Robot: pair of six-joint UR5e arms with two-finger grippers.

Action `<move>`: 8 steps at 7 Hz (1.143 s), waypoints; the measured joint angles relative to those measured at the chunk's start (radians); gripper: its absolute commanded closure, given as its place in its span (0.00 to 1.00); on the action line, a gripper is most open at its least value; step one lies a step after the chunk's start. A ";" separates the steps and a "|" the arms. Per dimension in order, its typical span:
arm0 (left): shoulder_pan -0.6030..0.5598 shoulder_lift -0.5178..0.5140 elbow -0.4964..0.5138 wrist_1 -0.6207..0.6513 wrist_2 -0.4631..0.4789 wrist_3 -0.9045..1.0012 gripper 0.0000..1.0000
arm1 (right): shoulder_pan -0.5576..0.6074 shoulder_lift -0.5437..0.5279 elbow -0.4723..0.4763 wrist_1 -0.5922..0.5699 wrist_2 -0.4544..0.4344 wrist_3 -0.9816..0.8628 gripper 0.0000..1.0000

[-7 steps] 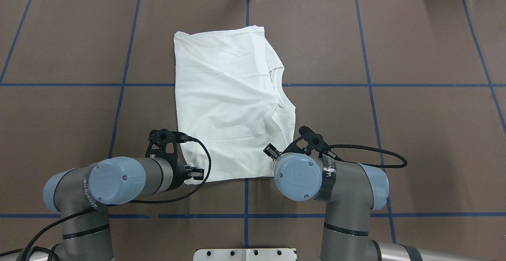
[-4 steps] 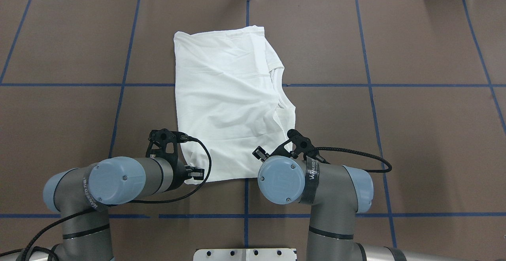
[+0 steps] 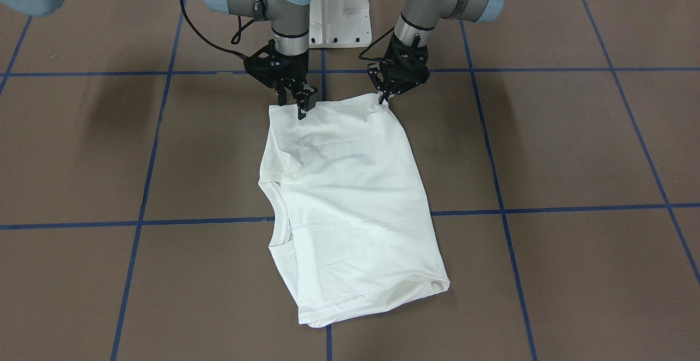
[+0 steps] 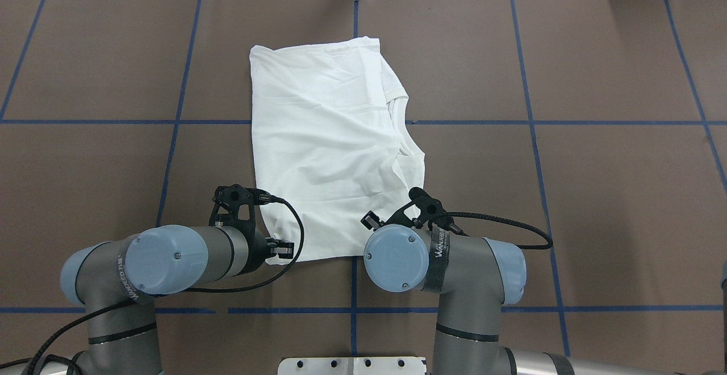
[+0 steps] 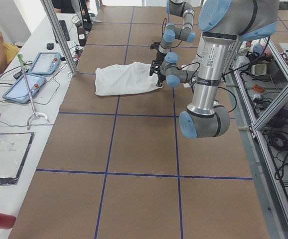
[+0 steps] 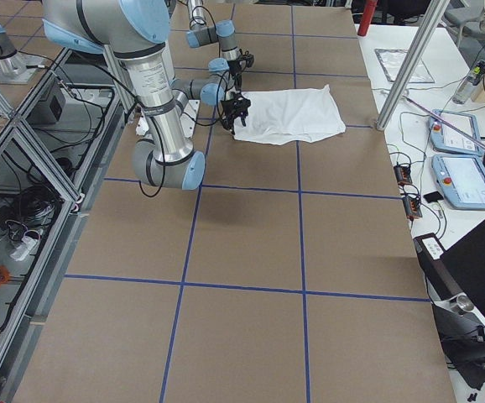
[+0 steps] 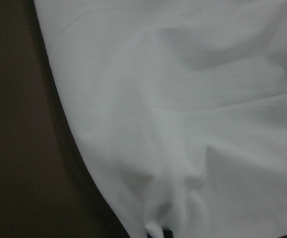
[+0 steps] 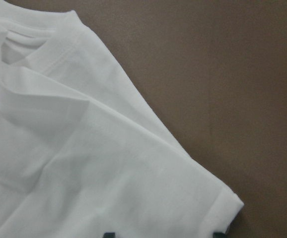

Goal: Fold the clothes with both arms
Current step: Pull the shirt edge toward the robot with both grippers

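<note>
overhead now, the white short-sleeved t-shirt (image 4: pixel 324 136) loses its near corners under the grey metal arms (image 4: pixel 187 255), black right gripper (image 3: pixel 293 106) hidden beneath its wrist; left wrist view blurry, fingertips (image 7: pixel 167 233) cropped below.

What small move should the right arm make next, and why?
Probably shut the right gripper: its fingers stand open astride a near corner of the folded white T-shirt, while the left gripper pinches the other near corner, so both could then lift.

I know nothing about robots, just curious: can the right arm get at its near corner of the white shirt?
Probably yes. The right gripper hangs open just over that corner of the shirt, with nothing lying between them.
</note>
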 measured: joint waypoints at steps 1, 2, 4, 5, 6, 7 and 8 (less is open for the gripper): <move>-0.001 0.000 -0.002 0.000 0.000 0.000 1.00 | 0.000 0.000 -0.008 0.001 0.000 0.002 0.30; -0.002 0.000 -0.002 0.000 0.000 0.000 1.00 | 0.000 0.003 -0.011 0.001 0.000 0.003 0.53; -0.003 0.000 -0.002 0.000 0.000 0.000 1.00 | 0.000 0.017 -0.021 0.001 -0.017 0.006 0.82; -0.003 0.000 -0.002 0.000 0.000 0.000 1.00 | 0.000 0.024 -0.027 0.001 -0.030 0.007 1.00; -0.003 0.000 -0.003 0.000 0.000 0.000 1.00 | 0.000 0.029 -0.033 0.000 -0.035 0.007 1.00; -0.003 0.000 -0.003 0.000 0.000 0.000 1.00 | 0.000 0.035 -0.037 -0.001 -0.038 0.008 1.00; -0.003 0.000 -0.004 0.000 0.000 0.000 1.00 | 0.000 0.038 -0.040 -0.002 -0.040 0.008 1.00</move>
